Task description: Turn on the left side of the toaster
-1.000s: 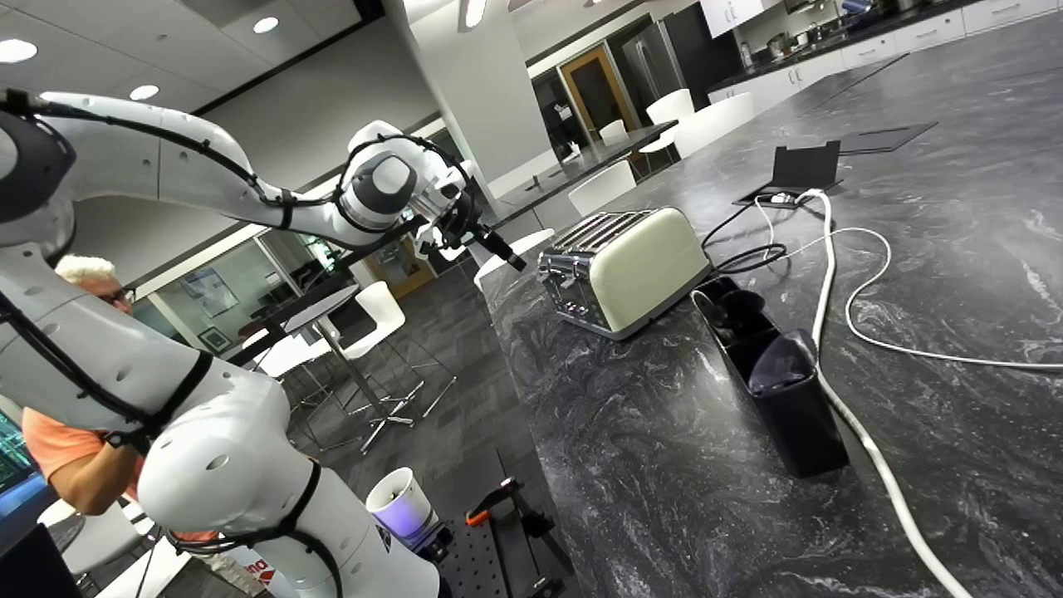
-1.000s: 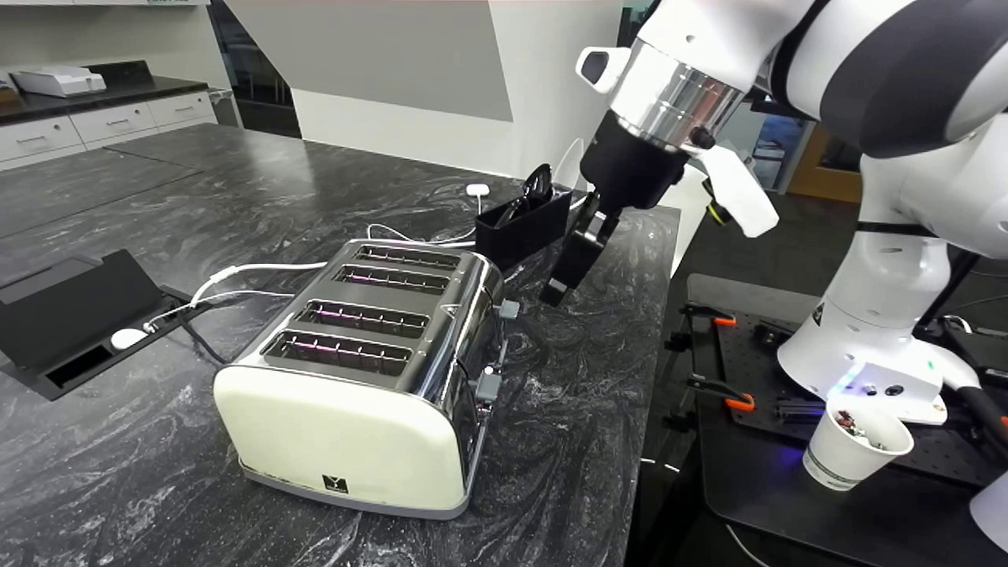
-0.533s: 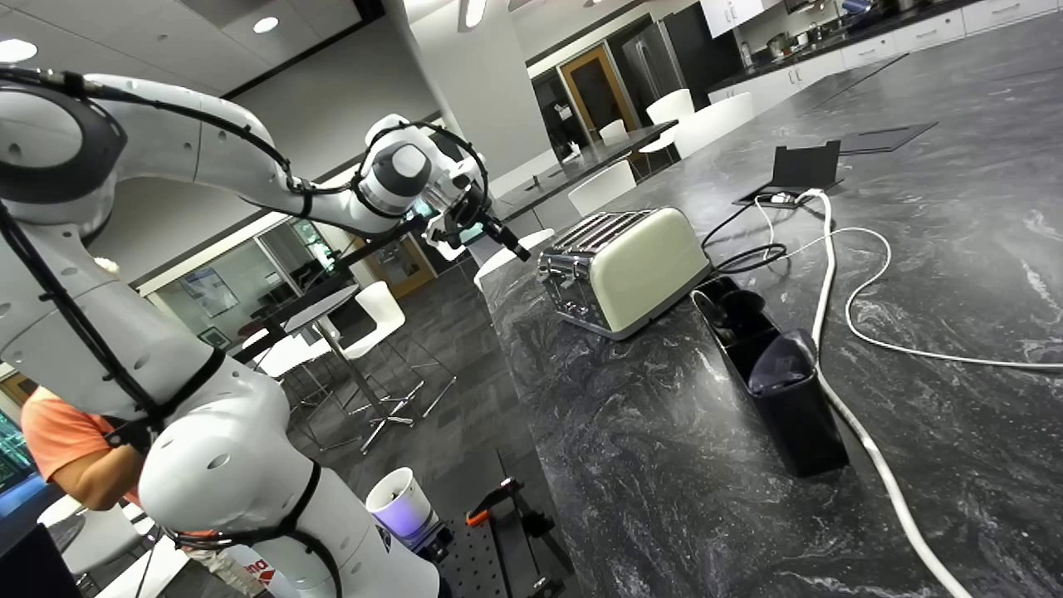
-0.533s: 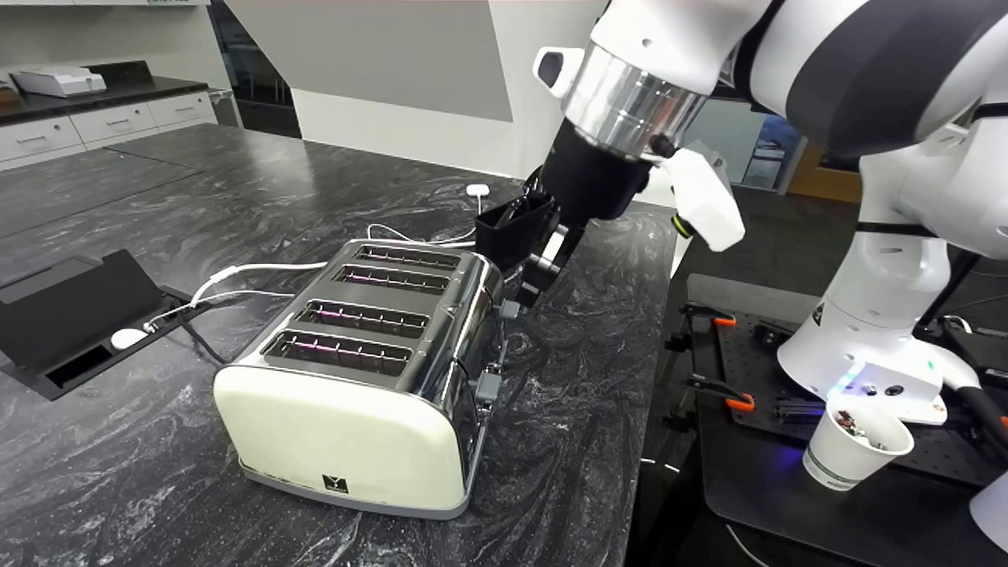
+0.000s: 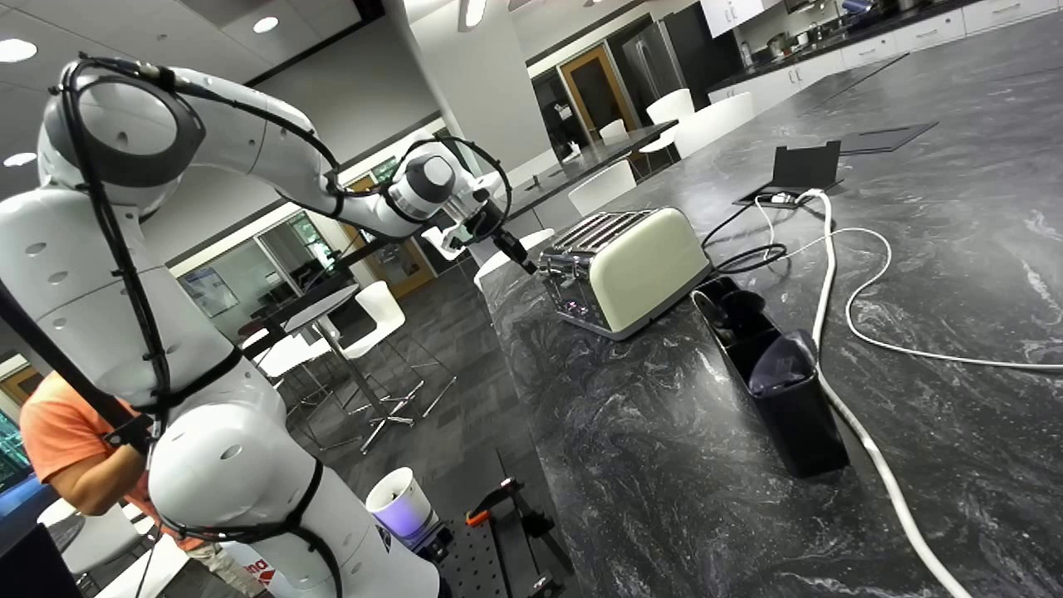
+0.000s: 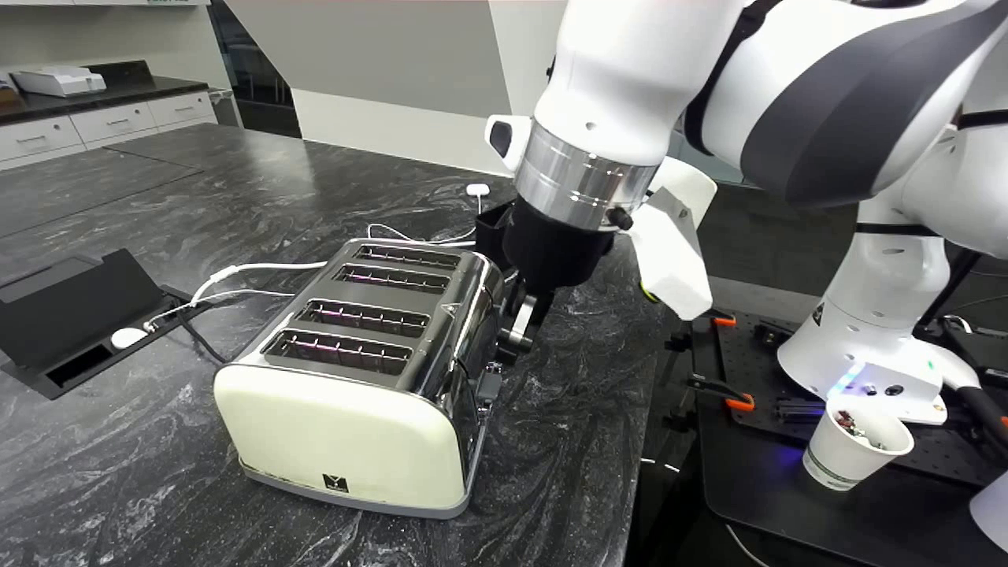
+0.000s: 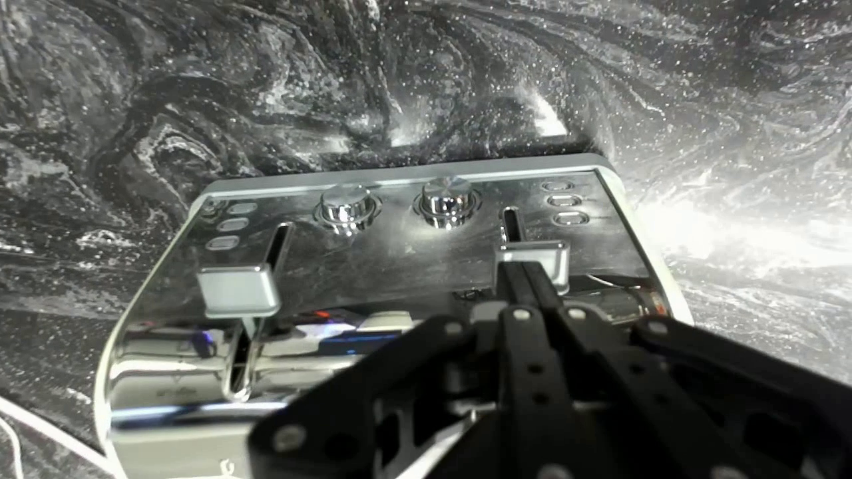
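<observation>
hand [image 7: 524,266]: fully closed | right at toaster [image 6: 358,386] lever [image 7: 540,251] | contact unclear

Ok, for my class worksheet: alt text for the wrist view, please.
A black, jointed robot hand, jaws shut, overlaps the grey rectangular lever at picture right on a boxy cream-and-chrome toaster; contact is unclear. A matching grey lever stands at left, with two round chrome knobs between and higher; dark, white-veined countertop shows behind.
</observation>
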Controlling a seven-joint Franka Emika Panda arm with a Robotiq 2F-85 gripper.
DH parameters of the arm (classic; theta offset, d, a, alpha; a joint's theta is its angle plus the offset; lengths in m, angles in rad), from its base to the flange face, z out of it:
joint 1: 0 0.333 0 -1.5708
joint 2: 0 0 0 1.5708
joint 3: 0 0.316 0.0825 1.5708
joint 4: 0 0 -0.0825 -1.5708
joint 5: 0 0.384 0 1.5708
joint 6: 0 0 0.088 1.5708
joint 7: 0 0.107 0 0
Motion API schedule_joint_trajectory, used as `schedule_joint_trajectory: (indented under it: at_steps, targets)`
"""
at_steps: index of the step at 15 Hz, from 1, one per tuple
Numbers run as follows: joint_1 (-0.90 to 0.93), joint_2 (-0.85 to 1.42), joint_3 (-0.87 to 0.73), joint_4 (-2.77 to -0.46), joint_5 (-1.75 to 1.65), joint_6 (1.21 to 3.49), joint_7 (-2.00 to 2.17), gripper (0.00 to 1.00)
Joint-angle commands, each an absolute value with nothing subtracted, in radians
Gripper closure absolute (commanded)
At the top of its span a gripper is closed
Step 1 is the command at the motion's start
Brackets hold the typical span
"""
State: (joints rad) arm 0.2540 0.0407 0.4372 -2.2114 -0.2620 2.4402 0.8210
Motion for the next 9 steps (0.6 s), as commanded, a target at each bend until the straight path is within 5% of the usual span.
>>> schedule_joint_trajectory:
  at_steps: [1,9]
  targets:
    - [0.308,0.098,0.386,-2.158,-0.266,2.42,0.825,1.0]
    - [0.358,0.153,0.332,-2.129,-0.254,2.43,0.803,1.0]
